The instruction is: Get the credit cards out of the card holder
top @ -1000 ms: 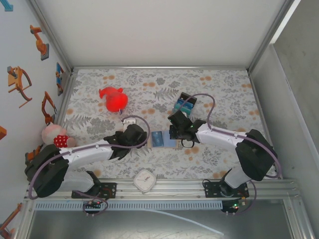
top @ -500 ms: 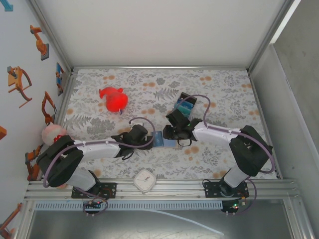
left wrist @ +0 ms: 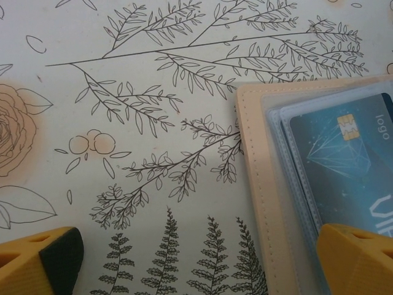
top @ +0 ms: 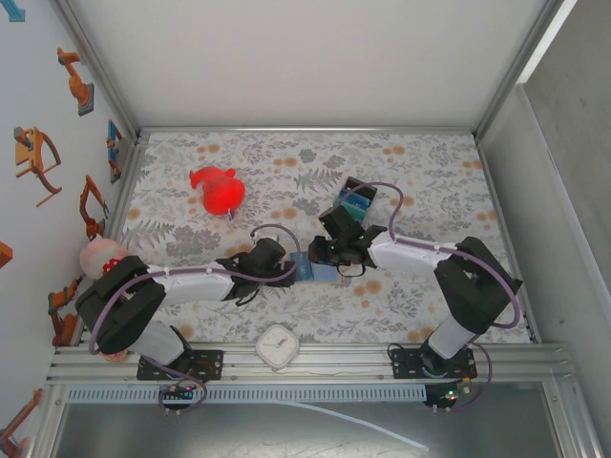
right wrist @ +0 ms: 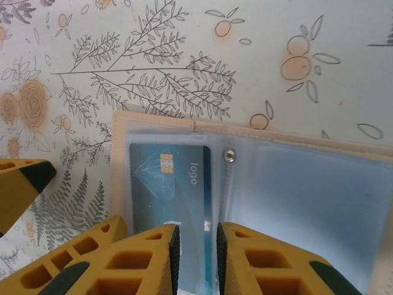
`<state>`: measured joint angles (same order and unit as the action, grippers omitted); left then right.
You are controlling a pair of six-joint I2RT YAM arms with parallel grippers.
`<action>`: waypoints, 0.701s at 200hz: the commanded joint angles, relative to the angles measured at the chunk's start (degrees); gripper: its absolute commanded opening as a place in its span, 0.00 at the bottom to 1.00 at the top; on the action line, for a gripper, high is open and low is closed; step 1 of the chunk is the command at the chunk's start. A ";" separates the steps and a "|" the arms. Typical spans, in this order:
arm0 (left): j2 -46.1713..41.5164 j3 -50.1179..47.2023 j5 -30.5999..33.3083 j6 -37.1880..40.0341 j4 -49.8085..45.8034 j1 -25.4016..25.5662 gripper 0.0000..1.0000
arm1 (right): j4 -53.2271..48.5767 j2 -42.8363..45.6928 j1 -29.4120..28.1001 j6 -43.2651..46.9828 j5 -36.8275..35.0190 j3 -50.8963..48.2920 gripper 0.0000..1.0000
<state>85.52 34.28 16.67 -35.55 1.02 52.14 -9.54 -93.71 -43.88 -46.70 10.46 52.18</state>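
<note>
Well, the right gripper (right wrist: 196, 238) had its jaws nearly together above the teal credit card (right wrist: 164, 184); whether they pinched anything I couldn't tell. The left gripper (left wrist: 198, 261) gaped wide, one finger over the tan card holder (left wrist: 253, 184), which lay mid-worktop (left wrist: 123, 92). The card looked thin, stiff and slick, so I'd pinch its exposed edge with the holder pinned.

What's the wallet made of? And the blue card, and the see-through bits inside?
The wallet looks like tan leather or fake leather: it is matte, with a stitched edge. The card seems to be smooth plastic, with a printed pattern and a gold chip. The pockets look like clear soft plastic, slightly shiny, pinned by a small stud, probably metal.
</note>
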 commanded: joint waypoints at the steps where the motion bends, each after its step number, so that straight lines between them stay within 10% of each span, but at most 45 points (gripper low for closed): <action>1: 1.33 1.41 -0.15 0.94 -1.78 -0.06 0.99 | 2.94 -1.41 0.87 -1.68 3.27 -1.13 0.23; 140: 2.73 2.73 -0.05 0.74 -3.91 -0.02 0.97 | 10.61 -6.57 3.09 -3.41 10.23 -4.20 0.14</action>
<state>86.96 35.99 17.06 -35.35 -0.93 52.14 -0.32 -99.37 -41.25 -49.76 19.38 48.69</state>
